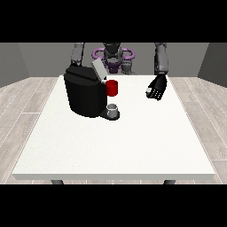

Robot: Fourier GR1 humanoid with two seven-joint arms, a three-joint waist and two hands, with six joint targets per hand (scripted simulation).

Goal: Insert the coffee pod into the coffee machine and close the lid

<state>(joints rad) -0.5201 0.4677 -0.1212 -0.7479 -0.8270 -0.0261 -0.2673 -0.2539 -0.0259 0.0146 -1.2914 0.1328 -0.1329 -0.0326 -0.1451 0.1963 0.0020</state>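
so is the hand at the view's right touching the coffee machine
No, the hand at the view's right hangs over bare table, well apart from the coffee machine.

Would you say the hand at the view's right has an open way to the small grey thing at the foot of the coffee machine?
Probably yes. The hand hangs above the table to one side of the grey thing, and only bare tabletop lies between; the coffee machine stands beyond it.

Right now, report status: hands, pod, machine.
Hand at the view's right hovering over the table, holding a small white thing. Other hand hidden behind the coffee machine. Lid up. Grey thing at machine's base, pod unconfirmed.
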